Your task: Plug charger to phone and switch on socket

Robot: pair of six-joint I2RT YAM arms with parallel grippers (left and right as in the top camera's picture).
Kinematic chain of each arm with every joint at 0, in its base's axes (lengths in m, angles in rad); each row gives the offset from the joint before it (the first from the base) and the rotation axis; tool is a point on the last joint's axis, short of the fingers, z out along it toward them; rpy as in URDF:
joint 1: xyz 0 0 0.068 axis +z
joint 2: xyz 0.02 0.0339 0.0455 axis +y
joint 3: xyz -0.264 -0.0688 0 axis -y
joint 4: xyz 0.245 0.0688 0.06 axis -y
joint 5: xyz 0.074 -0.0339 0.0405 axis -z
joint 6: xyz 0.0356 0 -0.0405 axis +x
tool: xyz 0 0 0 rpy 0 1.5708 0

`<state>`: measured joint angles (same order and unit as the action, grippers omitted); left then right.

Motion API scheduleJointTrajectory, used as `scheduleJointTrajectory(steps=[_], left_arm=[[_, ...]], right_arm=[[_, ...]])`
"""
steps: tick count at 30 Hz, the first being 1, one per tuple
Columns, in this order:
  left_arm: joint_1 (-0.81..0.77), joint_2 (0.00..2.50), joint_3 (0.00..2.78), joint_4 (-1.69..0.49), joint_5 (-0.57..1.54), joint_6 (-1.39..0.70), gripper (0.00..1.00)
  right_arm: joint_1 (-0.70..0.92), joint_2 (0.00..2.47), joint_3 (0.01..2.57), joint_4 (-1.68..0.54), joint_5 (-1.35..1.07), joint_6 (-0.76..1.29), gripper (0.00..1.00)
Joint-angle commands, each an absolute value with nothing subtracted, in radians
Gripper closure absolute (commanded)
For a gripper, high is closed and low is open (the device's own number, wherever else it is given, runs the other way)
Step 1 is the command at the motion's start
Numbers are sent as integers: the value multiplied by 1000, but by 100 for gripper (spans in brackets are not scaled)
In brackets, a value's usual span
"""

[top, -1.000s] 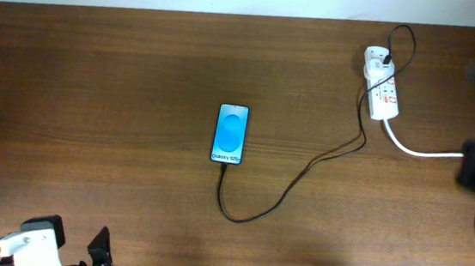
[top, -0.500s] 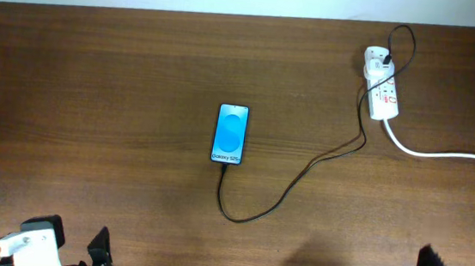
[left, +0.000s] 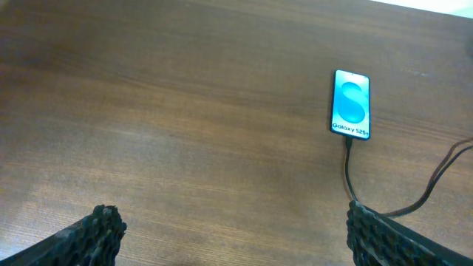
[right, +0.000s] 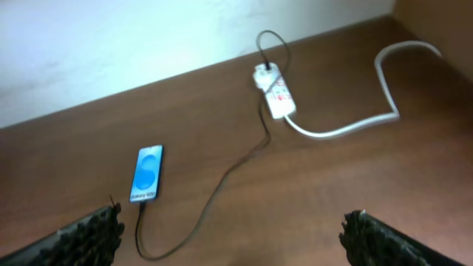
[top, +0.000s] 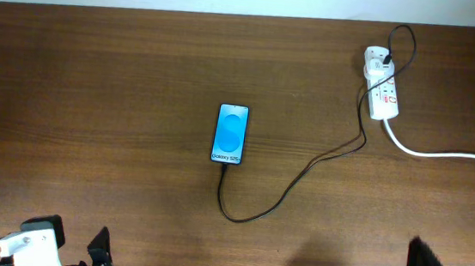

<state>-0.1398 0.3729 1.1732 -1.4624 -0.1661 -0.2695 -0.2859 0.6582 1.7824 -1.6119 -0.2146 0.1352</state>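
Our left gripper (left: 233,222) and right gripper (right: 230,223) gape empty; the phone (top: 230,134) lies mid-way across the table (top: 94,95), charger (top: 293,183) in its near end. Reaching for the socket (top: 381,92), we might snag the charger's slack and unplug it

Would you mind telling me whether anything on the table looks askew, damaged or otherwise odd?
Nothing stands out. The slim blue-screened phone lies flat, the thin black cable loops loosely from its lower edge to the small white power strip, whose thick white cord trails rightward.
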Motion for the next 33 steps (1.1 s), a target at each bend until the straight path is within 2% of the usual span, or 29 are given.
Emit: scheduleJointTrajectory(steps=[1, 8, 12, 17, 23, 33], left_arm=[[-141, 371, 1170, -1460, -177, -279, 1], [-141, 371, 1170, -1460, -177, -279, 1], [-141, 371, 1170, -1460, -177, -279, 1], [-141, 371, 1170, -1460, -177, -279, 1], [-141, 371, 1170, -1460, -177, -279, 1], [-141, 371, 1170, -1460, -177, -279, 1]], right_arm=[[-222, 527, 1592, -1466, -217, 135, 2], [-156, 205, 1002, -865, -291, 135, 2], [-156, 106, 688, -416, -425, 136, 1], [-103, 39, 426, -56, -392, 173, 2], [-42, 4, 285, 20, -137, 316, 2], [-23, 4, 108, 28, -39, 315, 2]])
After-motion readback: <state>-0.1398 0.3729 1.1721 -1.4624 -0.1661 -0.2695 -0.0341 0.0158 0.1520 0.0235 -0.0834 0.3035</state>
